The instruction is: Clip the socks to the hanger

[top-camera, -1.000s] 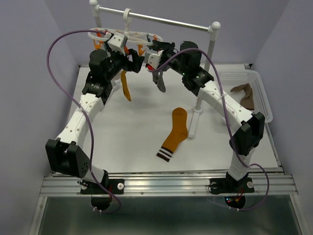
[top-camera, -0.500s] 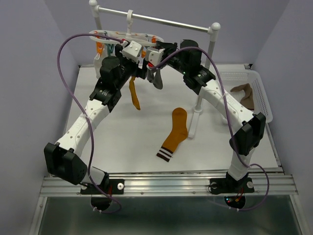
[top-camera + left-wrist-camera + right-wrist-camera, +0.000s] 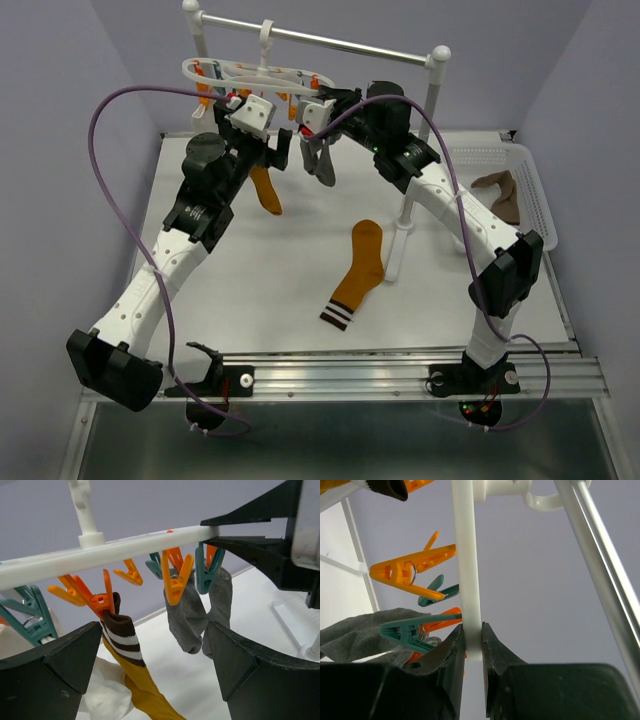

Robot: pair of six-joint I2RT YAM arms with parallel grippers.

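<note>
Socks are light, limp and not fragile, so I'd pinch at the cuff and let the rest hang. The loose mustard sock [image 3: 360, 270] lies flat on the table [image 3: 260, 285], well apart from the hanger [image 3: 250, 76]. The clipped mustard sock [image 3: 125, 642] and grey socks [image 3: 187, 617] hang from its clips. The left gripper [image 3: 154, 630] is spread wide and holds nothing, facing the clipped socks. The right gripper [image 3: 472, 630] is clamped on the hanger's ring.

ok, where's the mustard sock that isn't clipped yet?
Top view: the loose mustard sock lies flat on the table, slightly right of centre, striped cuff toward the near edge, just left of the rail stand's foot.
</note>
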